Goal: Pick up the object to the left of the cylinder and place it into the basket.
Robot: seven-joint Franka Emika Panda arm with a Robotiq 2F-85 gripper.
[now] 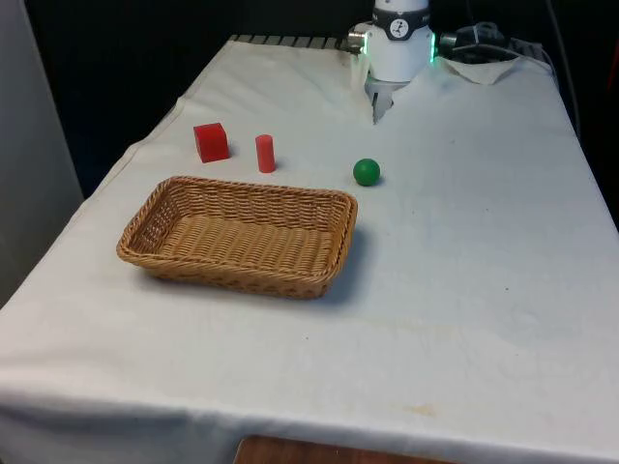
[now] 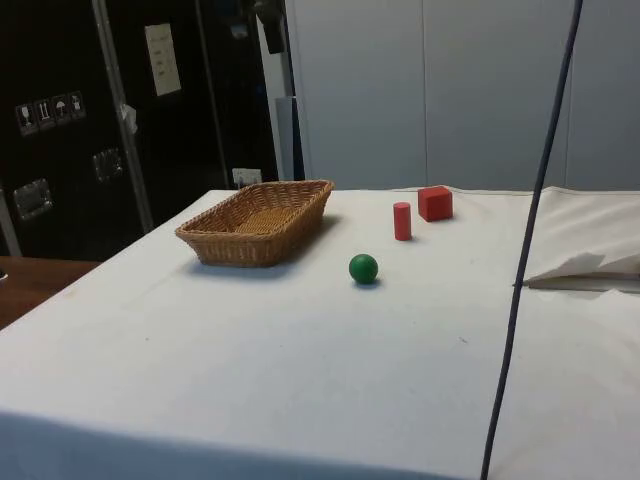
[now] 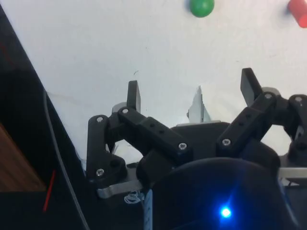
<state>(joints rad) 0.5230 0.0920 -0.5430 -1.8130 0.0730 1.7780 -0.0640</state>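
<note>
A red cube (image 1: 211,141) sits on the white cloth at the front view's left of an upright red cylinder (image 1: 265,154). A green ball (image 1: 367,172) lies to the cylinder's right. In front of them stands an empty wicker basket (image 1: 155,206). In the side view the cube (image 2: 435,203), cylinder (image 2: 402,221), ball (image 2: 363,268) and basket (image 2: 300,214) also show. My gripper (image 1: 377,104) hangs at the table's far end, well behind the ball. In the wrist view the gripper (image 3: 192,91) is open with nothing between its fingers; the ball (image 3: 201,6) and cylinder (image 3: 299,11) lie beyond it.
A crumpled white cloth (image 1: 493,66) lies at the far right corner. A thin dark cable (image 2: 525,260) crosses the side view in front of the table. Bare cloth spreads between the gripper and the objects.
</note>
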